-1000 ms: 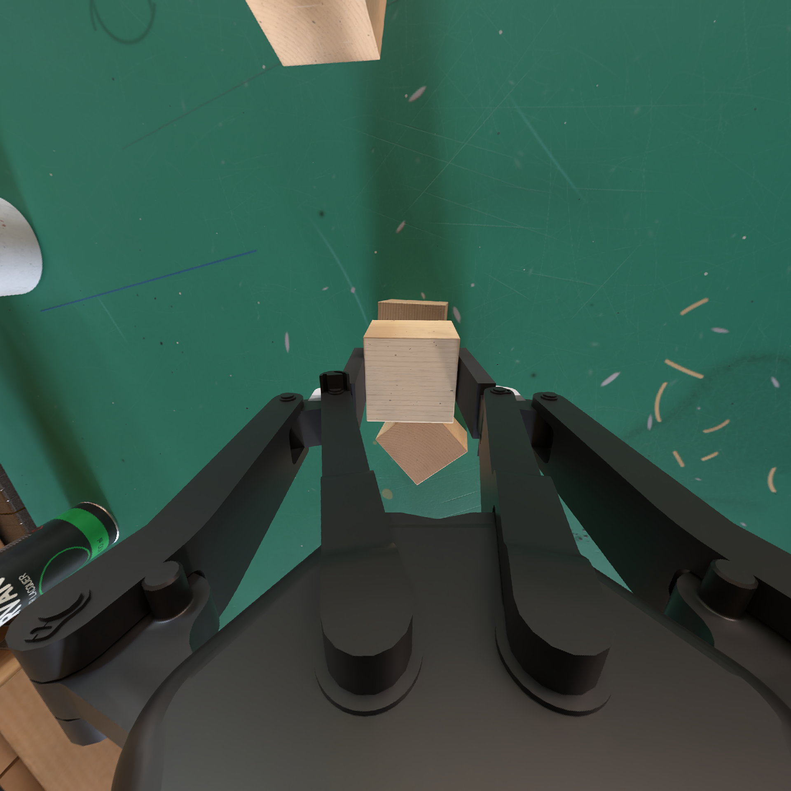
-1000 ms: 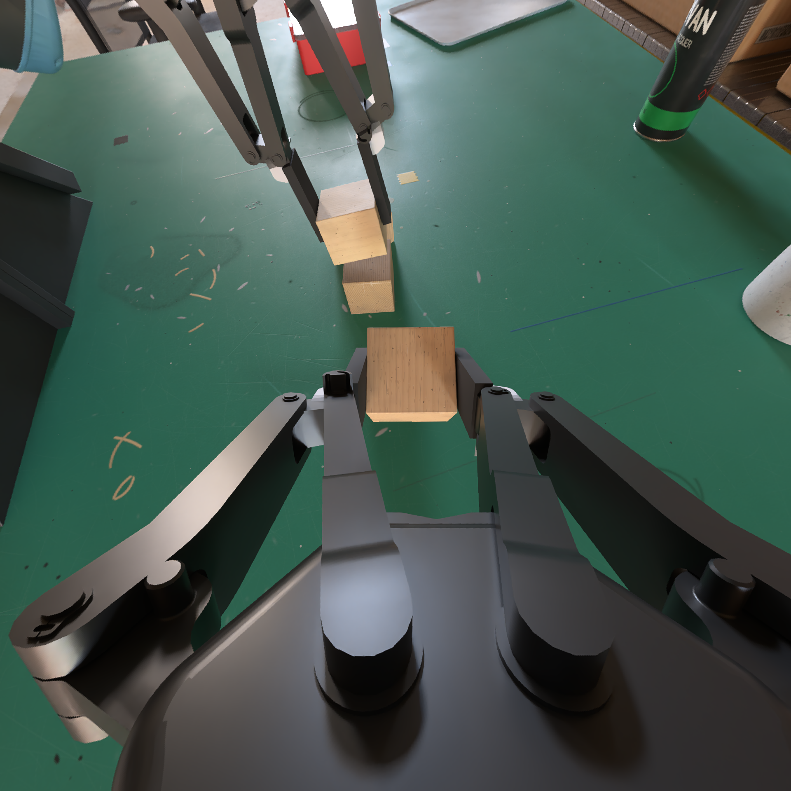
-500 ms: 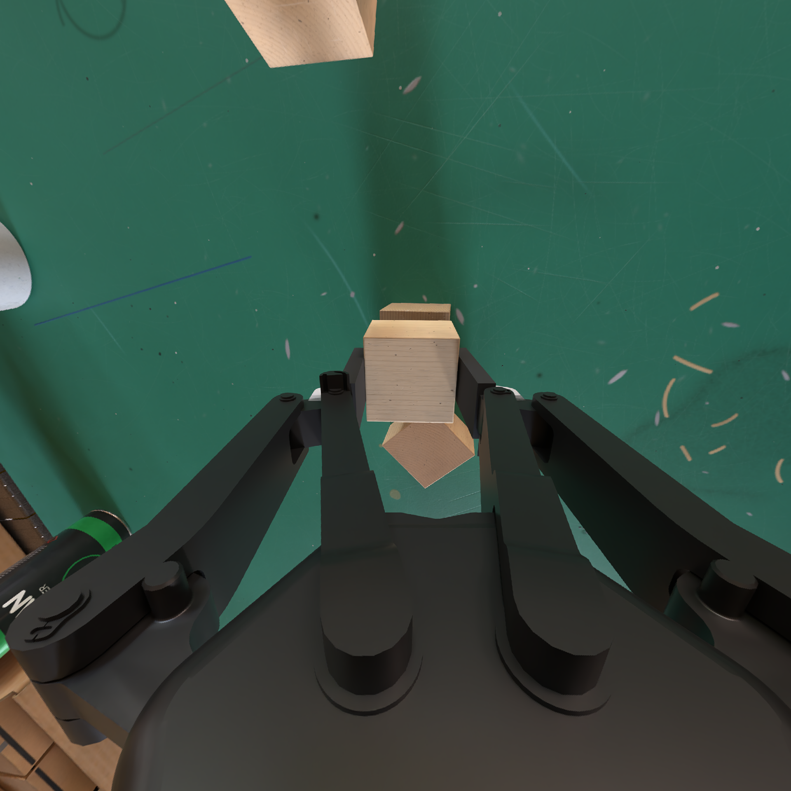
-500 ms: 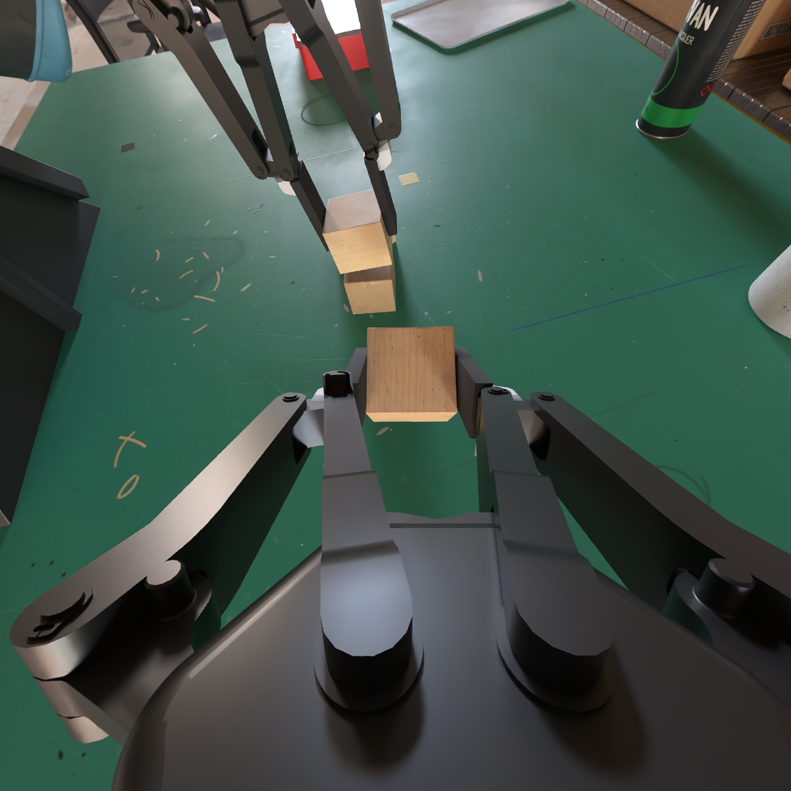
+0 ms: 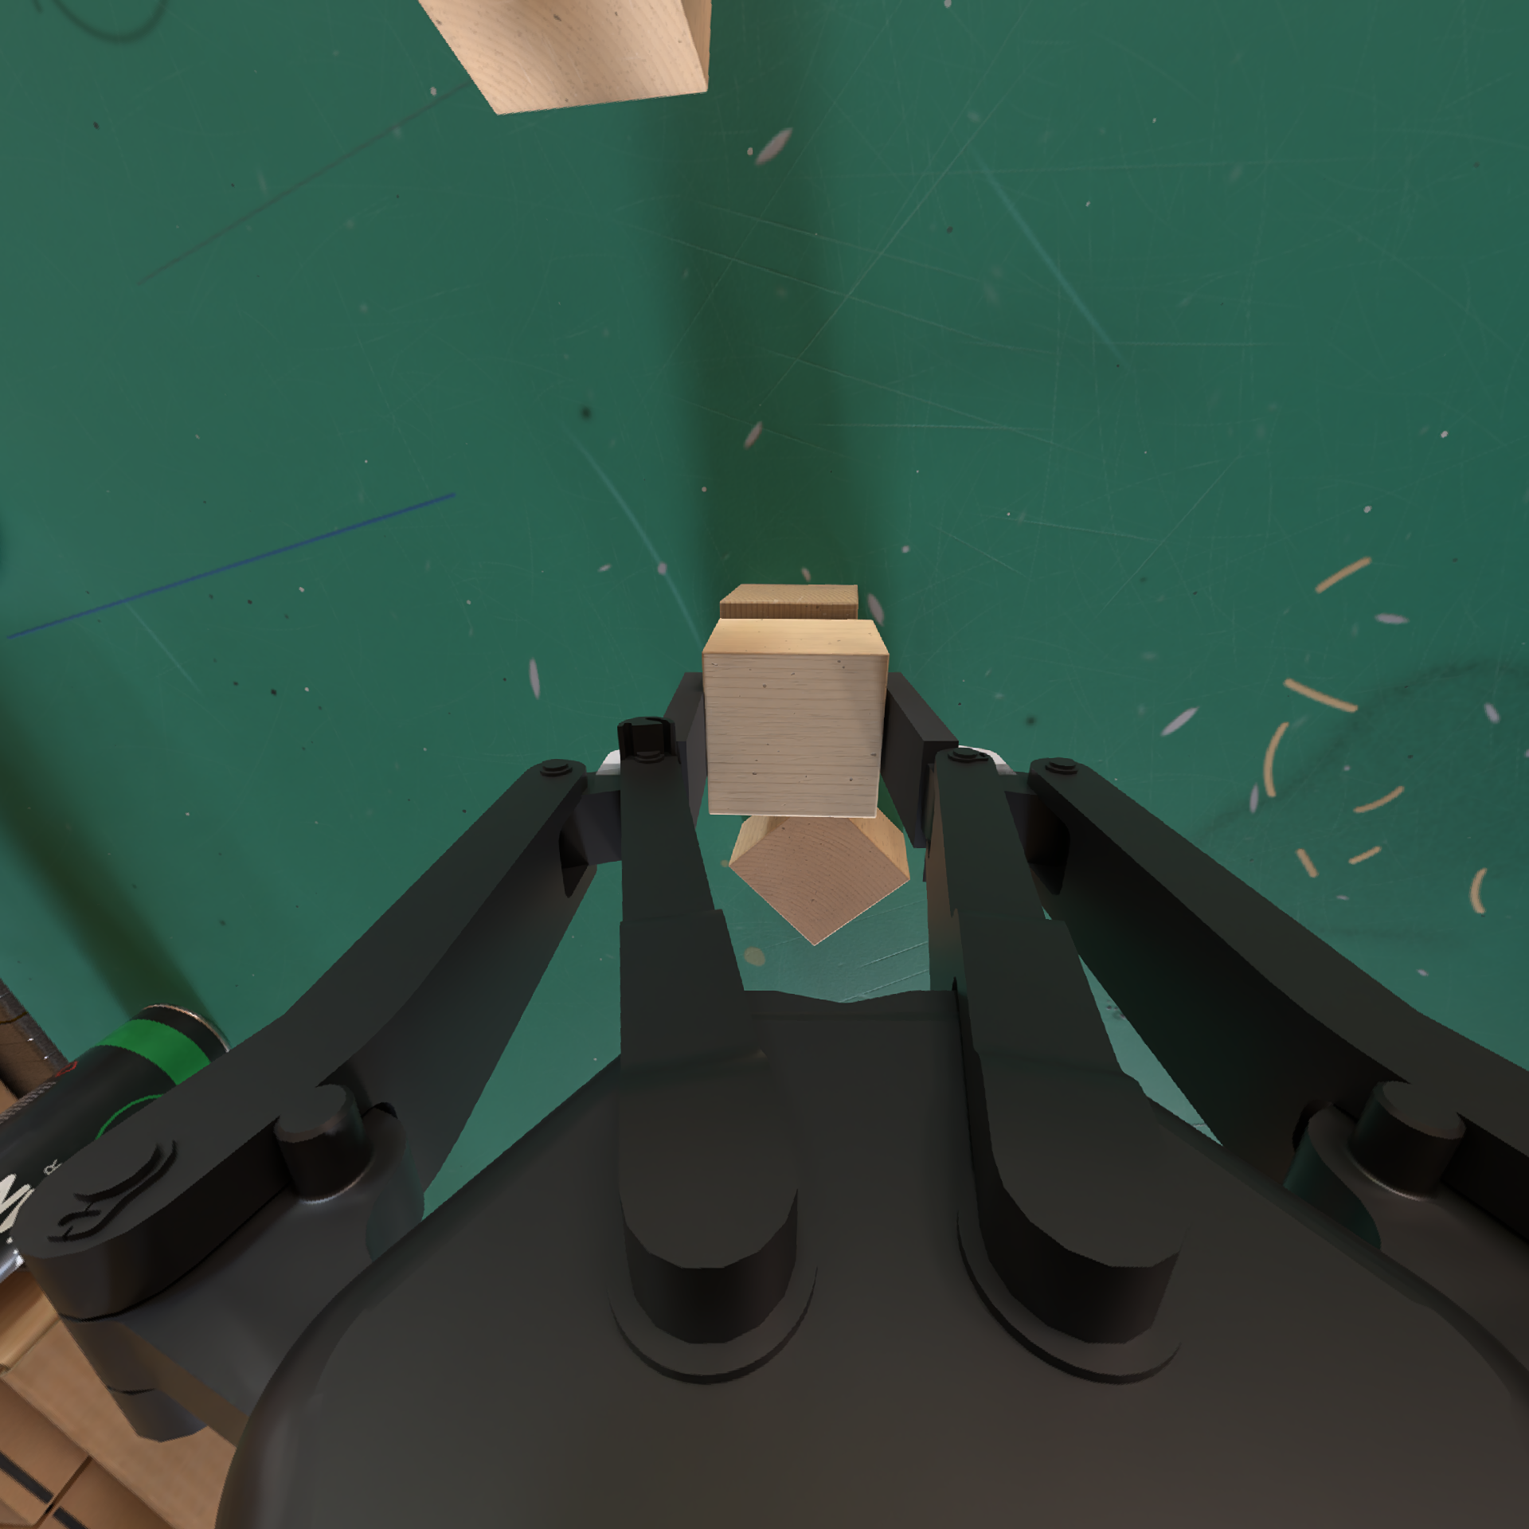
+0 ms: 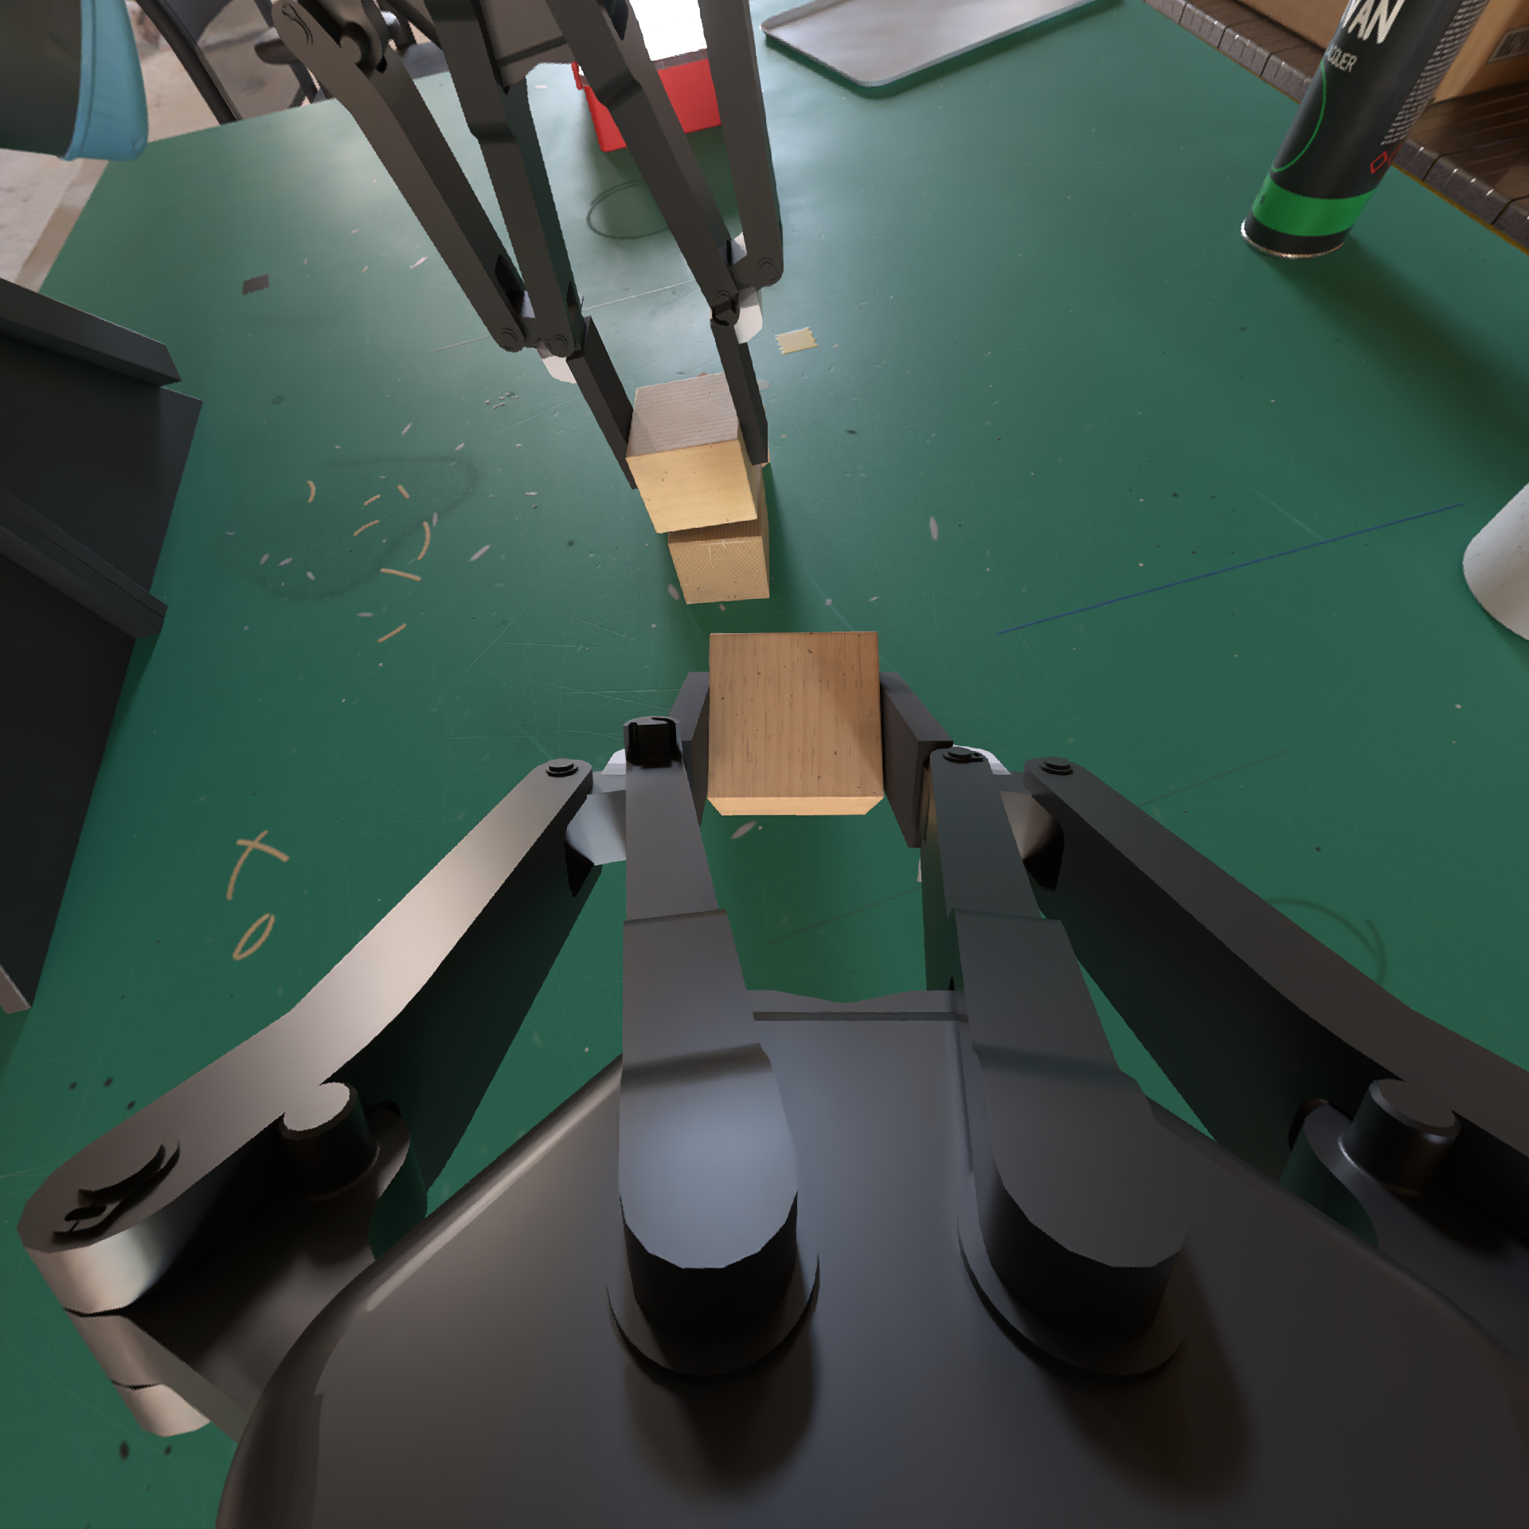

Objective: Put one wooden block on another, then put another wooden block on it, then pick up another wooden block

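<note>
My left gripper is shut on a pale wooden block. In the right wrist view this gripper holds its block right over another wooden block that stands on the green mat. I cannot tell if the two touch. In the left wrist view wood shows beyond the held block and under it as a turned block. My right gripper is shut on a darker wooden block, held above the mat just short of the stack. That block shows at the top of the left wrist view.
A black and green can stands at the far right. A white object is at the right edge. A grey tray and a red box lie at the back. A dark frame stands at the left.
My left gripper has come down a little with its block, closing the gap to the block on the mat. My right gripper and its block have moved a little.
</note>
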Motion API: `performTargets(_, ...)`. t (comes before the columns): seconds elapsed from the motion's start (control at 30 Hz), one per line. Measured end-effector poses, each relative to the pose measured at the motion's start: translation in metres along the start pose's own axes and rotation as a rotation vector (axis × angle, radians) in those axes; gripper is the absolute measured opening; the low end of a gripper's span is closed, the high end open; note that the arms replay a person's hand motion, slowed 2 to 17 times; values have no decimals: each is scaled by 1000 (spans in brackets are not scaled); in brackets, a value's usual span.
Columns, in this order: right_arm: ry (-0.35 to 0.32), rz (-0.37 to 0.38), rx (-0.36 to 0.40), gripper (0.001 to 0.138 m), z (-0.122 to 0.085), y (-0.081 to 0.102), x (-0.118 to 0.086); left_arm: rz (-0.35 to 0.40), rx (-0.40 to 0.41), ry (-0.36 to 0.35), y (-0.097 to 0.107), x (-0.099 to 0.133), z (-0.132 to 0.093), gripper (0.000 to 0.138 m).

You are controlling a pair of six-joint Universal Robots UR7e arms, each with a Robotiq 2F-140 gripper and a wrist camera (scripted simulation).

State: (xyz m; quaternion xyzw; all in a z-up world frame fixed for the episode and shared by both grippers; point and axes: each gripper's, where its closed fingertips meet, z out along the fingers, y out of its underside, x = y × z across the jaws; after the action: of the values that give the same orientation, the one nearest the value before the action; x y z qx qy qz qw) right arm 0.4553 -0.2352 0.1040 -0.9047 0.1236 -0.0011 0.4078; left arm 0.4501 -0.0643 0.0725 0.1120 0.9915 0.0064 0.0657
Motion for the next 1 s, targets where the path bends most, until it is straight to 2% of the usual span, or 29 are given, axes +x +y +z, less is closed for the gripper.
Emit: performTargets(1.0, -25, 3, -10, 51, 2, 3, -1, 6, -1, 24, 0, -1, 3, 53)
